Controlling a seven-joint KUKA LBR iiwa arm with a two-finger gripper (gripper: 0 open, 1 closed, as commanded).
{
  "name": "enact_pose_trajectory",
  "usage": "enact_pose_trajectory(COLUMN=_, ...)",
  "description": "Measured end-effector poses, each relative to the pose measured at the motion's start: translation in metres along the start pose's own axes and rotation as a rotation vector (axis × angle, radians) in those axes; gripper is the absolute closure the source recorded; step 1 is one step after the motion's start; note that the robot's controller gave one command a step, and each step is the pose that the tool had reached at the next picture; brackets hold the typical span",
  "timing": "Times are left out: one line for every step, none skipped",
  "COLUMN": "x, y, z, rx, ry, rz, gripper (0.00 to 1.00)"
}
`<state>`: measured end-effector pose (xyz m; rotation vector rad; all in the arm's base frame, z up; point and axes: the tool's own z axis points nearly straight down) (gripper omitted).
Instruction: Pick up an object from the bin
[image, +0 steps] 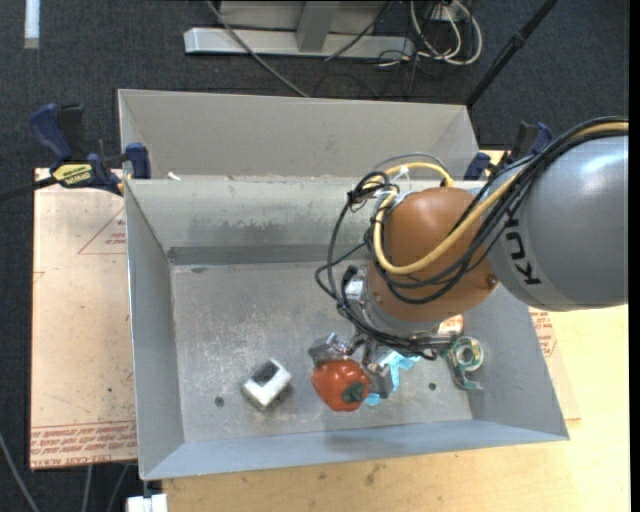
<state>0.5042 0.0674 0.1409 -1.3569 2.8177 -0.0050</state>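
Clock directions are read on the camera view, dial centred on the bin (200, 300) floor.

- Arm (580, 230) comes in from 3 o'clock. Orange wrist cover (430, 245), with yellow and black cables (400, 190) looped over it, sits right of centre.
- Gripper (350, 362) points down below the cover, low over the floor at about 6 o'clock, close to the front wall.
- Task thing: red tomato-shaped toy (338, 383) with a green bit on its lower right. It lies on the floor at 6 o'clock, directly under and against the gripper tip. Metal parts of the gripper show at its 11 o'clock and 2 o'clock.
- Gripper opening: can't tell. The cover and wrist hide too much, and I can't confirm a grasp on the toy.
- Light-blue crumpled piece (398, 368) touches the toy at its 2 o'clock, partly under the gripper.
- Green-and-white ring-shaped thing (463, 360) lies at 4 o'clock, near the right wall and apart from the toy.
- Small orange-and-white item (452, 323) peeks out from under the wrist at 3 o'clock. Kind unclear.
- White block with a dark grey top face (266, 383) lies at 8 o'clock, alone and well apart from the gripper.
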Motion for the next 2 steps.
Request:
enact_pose_trajectory(x=0.009, y=-0.005, z=-0.021, rx=-0.018, ry=0.015, rz=-0.013, gripper=1.0)
enact_pose_trajectory(x=-0.011, y=-0.073, z=0.069, rx=-0.004, ry=0.003, rz=-0.015, gripper=1.0)
